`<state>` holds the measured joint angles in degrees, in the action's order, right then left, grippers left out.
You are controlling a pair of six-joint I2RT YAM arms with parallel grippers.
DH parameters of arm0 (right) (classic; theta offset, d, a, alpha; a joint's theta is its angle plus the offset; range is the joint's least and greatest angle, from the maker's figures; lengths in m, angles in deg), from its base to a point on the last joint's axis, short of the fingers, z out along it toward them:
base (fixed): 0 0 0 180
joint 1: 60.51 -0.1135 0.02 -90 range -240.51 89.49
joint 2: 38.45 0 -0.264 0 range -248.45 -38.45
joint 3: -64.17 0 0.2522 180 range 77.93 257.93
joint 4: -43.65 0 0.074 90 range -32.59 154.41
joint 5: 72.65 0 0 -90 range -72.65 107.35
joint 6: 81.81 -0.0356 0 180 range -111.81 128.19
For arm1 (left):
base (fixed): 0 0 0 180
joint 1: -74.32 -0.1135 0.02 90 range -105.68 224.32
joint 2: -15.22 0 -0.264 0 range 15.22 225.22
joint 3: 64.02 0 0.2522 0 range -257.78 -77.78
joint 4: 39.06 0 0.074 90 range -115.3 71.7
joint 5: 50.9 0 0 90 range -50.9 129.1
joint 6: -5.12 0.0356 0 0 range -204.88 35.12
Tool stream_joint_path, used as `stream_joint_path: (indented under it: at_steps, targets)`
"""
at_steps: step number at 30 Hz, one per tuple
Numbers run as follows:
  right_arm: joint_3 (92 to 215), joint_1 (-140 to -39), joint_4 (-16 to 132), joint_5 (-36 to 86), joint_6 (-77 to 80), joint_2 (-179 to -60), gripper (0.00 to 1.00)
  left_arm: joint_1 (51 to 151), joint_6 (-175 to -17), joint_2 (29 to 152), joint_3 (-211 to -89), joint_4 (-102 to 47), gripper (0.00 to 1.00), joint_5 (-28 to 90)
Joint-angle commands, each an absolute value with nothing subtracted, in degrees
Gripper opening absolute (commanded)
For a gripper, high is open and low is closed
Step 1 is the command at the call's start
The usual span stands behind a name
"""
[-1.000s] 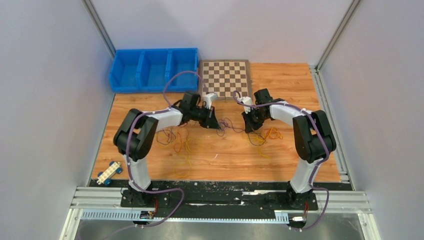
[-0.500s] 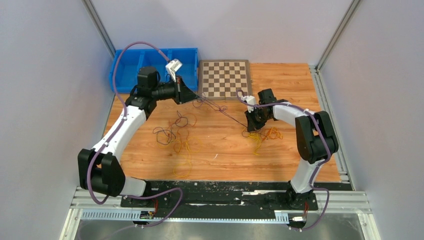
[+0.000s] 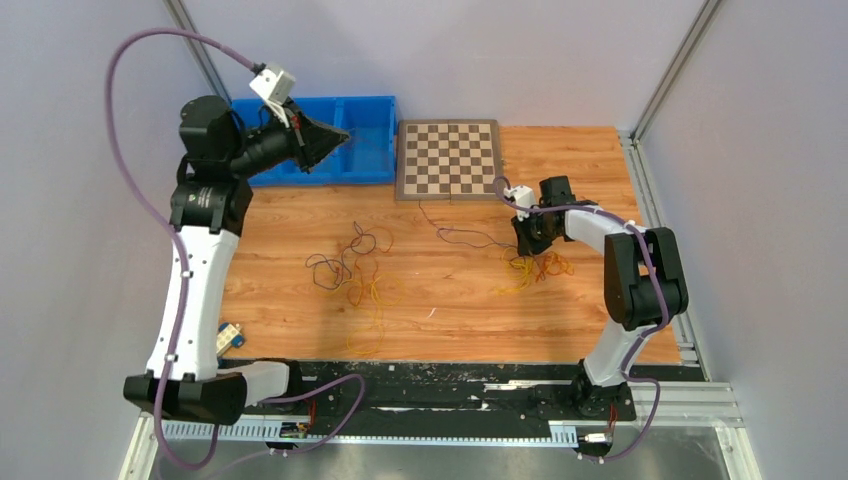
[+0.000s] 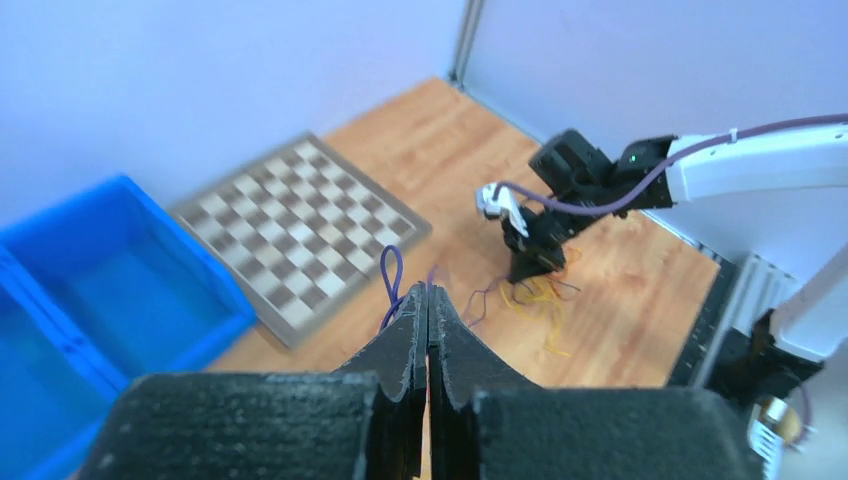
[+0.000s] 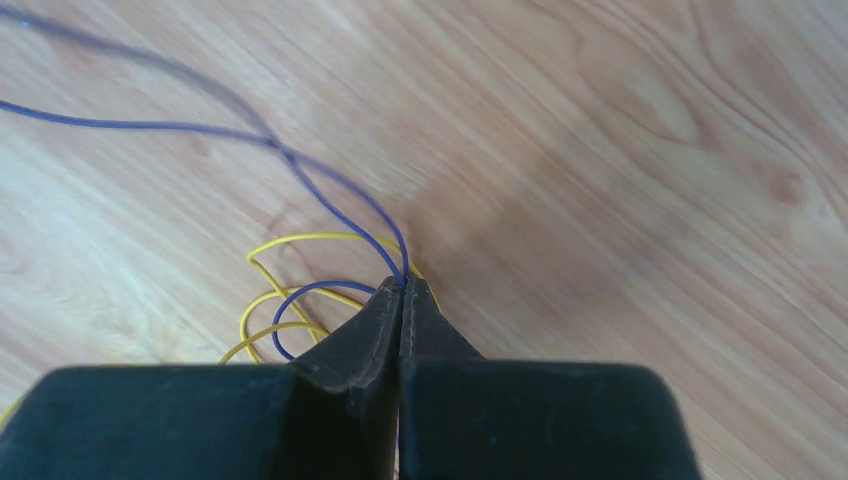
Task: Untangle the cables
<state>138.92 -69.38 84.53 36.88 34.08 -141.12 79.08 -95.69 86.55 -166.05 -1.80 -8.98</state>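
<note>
walls point(image 3: 90, 250): smooth, matt, pale grey panels on the left, far and right sides.
toy point(image 3: 231, 335): a small blue-and-yellow piece at the near left of the table, mostly hidden behind the left arm.
left arm point(image 3: 190, 270): white shells and black joints, reared high, with a lilac hose point(image 3: 110, 90) arcing over it; it covers the left end of the bin.
left gripper point(image 3: 343, 134): a black wedge in the air over the bin, jaws pressed together, with a purple loop point(image 4: 392, 248) standing out of the tips.
bin point(image 3: 355, 172): glossy blue plastic with compartments, at the far left.
table point(image 3: 450, 320): flat orange-brown board with wood grain.
cables point(image 3: 350, 270): hair-thin and floppy, lying in loose dark, red and yellow squiggles left of the middle, well apart from both grippers.
chessboard point(image 3: 450, 158): square with brown and cream checks, lying flat just right of the bin.
purple cable point(image 3: 470, 235): slack on the wood, curving from the chessboard's near edge to the right gripper.
right gripper point(image 3: 524, 248): black, tips down on the table, jaws closed and pinching the purple cable point(image 5: 330, 195) at the very tip.
yellow cables point(image 3: 535, 265): a curly yellow and orange heap under and just near of the right gripper; the wrist view shows loops point(image 5: 290, 300) touching the fingers.
rails point(image 3: 400, 400): ribbed aluminium along the near edge.
</note>
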Motion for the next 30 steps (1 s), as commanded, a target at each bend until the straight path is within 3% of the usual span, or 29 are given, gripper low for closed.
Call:
stream_joint_path:
  at_steps: [1, 8, 15, 19, 30]
  targets:
    - [134.5, -66.3, 90.0, 24.7, 38.9, -145.6, 0.00, 78.1, -89.7, 84.0, -172.0, 0.4, 0.00, -4.1]
    - [134.2, -65.3, 90.0, 24.7, 40.0, -145.5, 0.00, 76.0, -89.0, 84.3, -178.7, -1.0, 0.00, 1.0]
    - [133.6, -64.6, 89.9, 24.5, 40.7, -145.6, 0.00, 67.1, -92.0, 87.3, -190.6, -4.3, 0.00, 9.3]
    - [133.2, -64.4, 90.0, 24.6, 41.1, -145.4, 0.00, 64.2, -89.7, 87.5, -191.6, -6.8, 0.00, 17.1]
    - [134.5, -64.4, 92.6, 30.0, 41.7, -143.5, 0.00, 60.4, -90.8, 90.8, -192.9, -6.4, 0.00, 16.9]
